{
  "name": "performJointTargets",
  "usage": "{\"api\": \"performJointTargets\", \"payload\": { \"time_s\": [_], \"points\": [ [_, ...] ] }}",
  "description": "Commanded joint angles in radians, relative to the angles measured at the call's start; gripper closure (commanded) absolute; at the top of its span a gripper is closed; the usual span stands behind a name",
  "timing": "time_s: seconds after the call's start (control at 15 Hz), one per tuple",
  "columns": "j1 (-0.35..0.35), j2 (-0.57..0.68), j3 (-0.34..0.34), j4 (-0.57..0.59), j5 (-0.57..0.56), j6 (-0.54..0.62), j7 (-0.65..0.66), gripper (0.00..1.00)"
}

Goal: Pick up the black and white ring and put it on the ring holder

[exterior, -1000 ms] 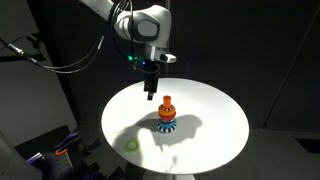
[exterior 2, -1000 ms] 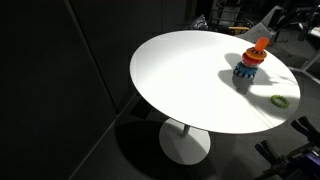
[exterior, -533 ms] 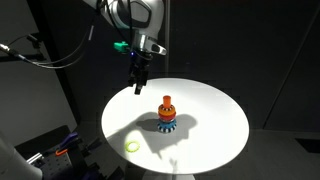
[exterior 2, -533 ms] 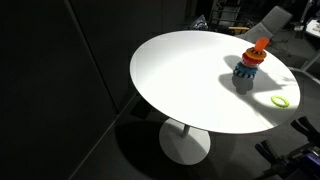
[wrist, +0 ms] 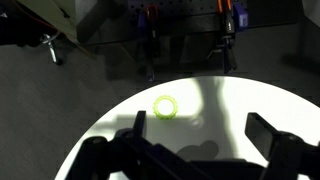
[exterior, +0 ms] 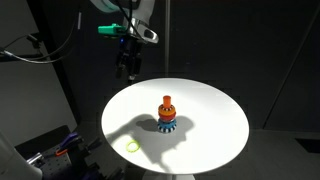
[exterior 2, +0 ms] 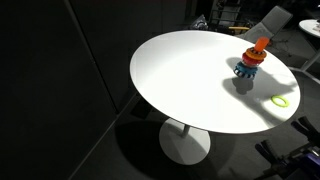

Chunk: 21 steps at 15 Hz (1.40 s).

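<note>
The ring holder (exterior: pixel 167 113), a small cone of coloured rings with a blue base and an orange top, stands near the middle of the round white table (exterior: pixel 215 140); it also shows in an exterior view (exterior 2: pixel 249 66). My gripper (exterior: pixel 127 68) hangs high above the table's far left edge, well apart from the holder. In the wrist view my gripper (wrist: pixel 205 135) is open and empty, with the two dark fingers wide apart. No black and white ring shows in any view.
A plain pale yellow-green ring (exterior: pixel 131 146) lies flat near the table's edge, also seen in an exterior view (exterior 2: pixel 280 100) and in the wrist view (wrist: pixel 166 106). Dark floor and equipment surround the table (exterior 2: pixel 180 80).
My gripper has risen and moved left, from just above the ring holder to high over the table's far left edge. The holder and the yellow-green ring have not moved.
</note>
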Motion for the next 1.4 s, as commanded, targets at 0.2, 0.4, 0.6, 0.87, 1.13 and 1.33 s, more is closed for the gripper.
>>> {"api": "performJointTargets", "payload": {
  "time_s": [0.2, 0.4, 0.6, 0.87, 1.13, 1.33],
  "points": [
    [-0.016, -0.173, 0.001, -0.079, -0.018, 0.005, -0.074, 0.0],
    [-0.02, -0.236, -0.005, -0.107, -0.012, 0.022, -0.073, 0.0],
    [-0.028, -0.3, -0.013, -0.139, -0.009, 0.045, -0.074, 0.0],
    [-0.042, -0.377, -0.026, -0.177, -0.01, 0.071, -0.083, 0.0],
    [-0.055, -0.435, -0.038, -0.204, -0.009, 0.089, -0.087, 0.0],
    [-0.056, -0.414, -0.031, -0.185, -0.003, 0.074, -0.065, 0.0]
  ]
}}
